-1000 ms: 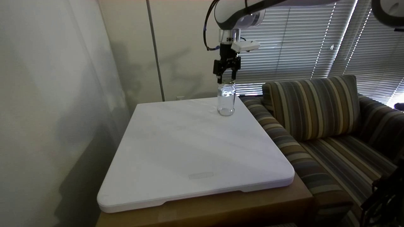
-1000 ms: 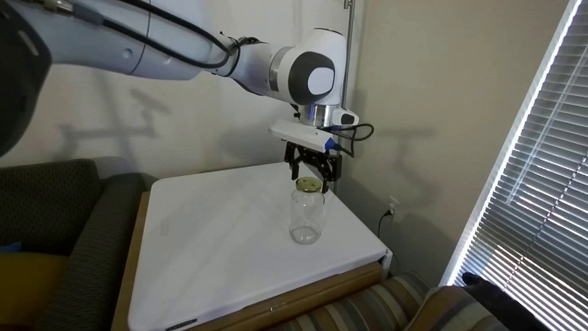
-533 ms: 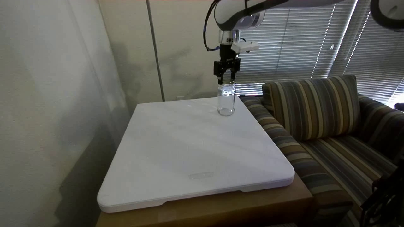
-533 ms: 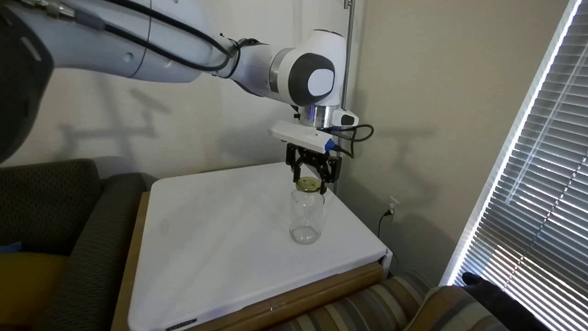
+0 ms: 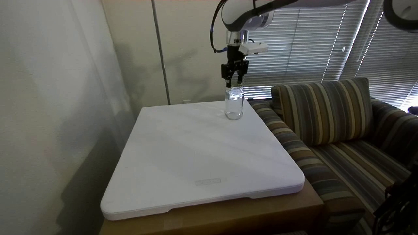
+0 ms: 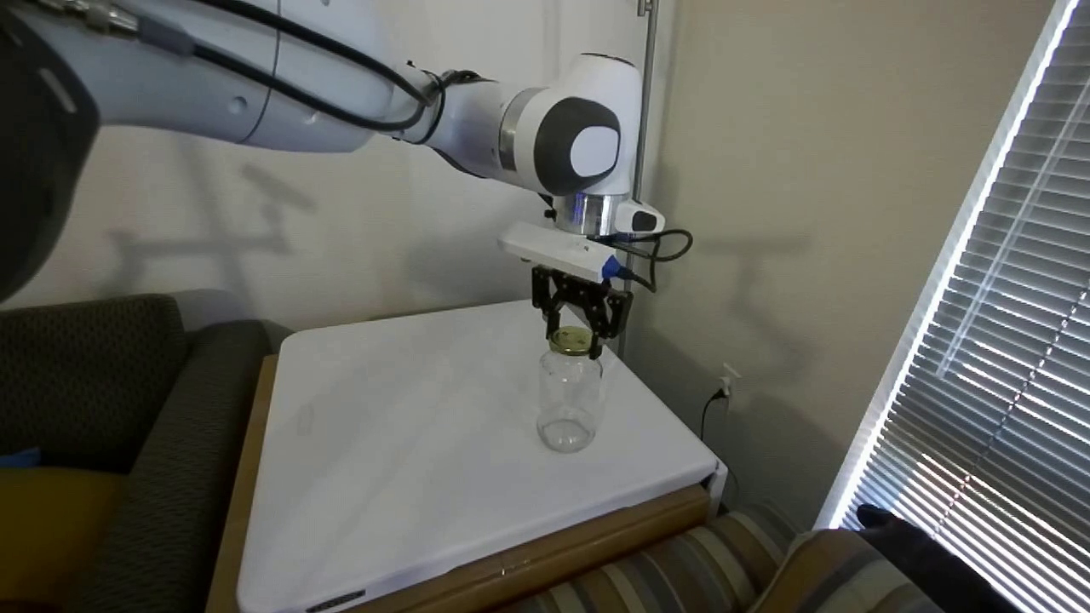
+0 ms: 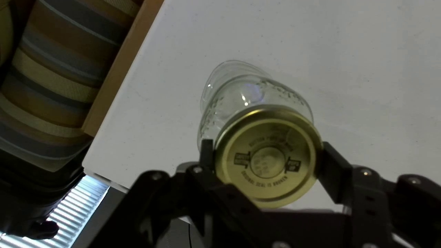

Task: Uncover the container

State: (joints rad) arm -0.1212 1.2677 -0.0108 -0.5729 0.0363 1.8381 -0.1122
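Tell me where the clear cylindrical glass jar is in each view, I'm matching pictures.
In an exterior view: the clear cylindrical glass jar sits just right of centre, slightly above mid-height.
In an exterior view: the jar is just right of centre, below mid-height.
In the wrist view: the jar is upper middle, partly behind its gold round metal lid.
Shared landmark: the white rectangular tabletop, beneath it in all views.

Daylight flares through the blinds (image 5: 294, 49) in both exterior views; soft shadows mark the wall (image 6: 383, 230), and the sofa (image 6: 102, 383) is dim. In the wrist view, glints dot the jar (image 7: 248, 93) and the print on the lid (image 7: 268, 162) partly blurs.
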